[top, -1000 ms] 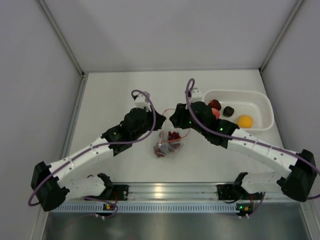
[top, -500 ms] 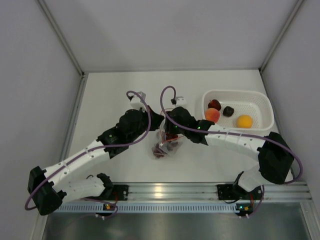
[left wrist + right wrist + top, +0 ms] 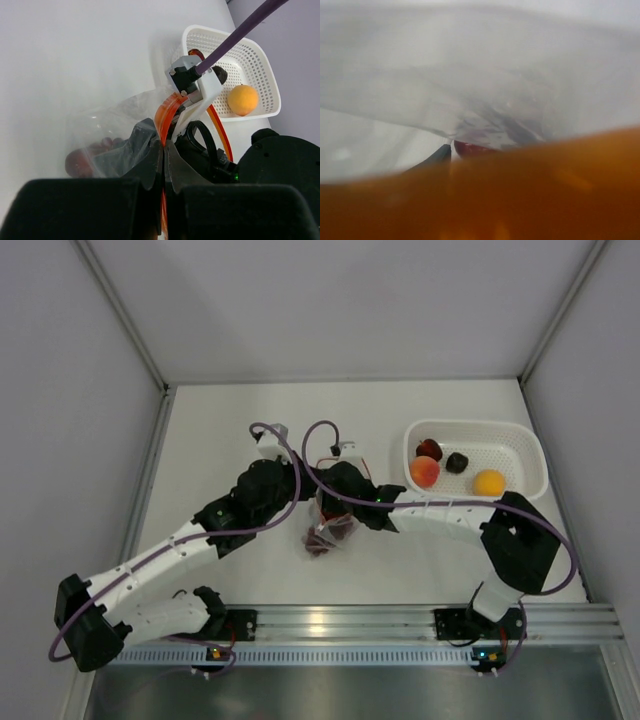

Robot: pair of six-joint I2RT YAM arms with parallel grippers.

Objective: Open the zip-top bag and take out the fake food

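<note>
Left jaws clench the zip-top bag [image 3: 105, 125] by its rim, right jaws I cannot tell; dragging the fake food [image 3: 80, 161] out could yank it free.

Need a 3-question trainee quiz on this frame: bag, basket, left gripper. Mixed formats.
1. True or false: the left gripper is shut on the zip-top bag at its orange zip edge.
2. How many fake food pieces lie in the white basket? A) two B) four C) six
3. Short answer: what shows inside the bag?

Key: 1 true. 2 B. 3 dark red pieces.
</note>
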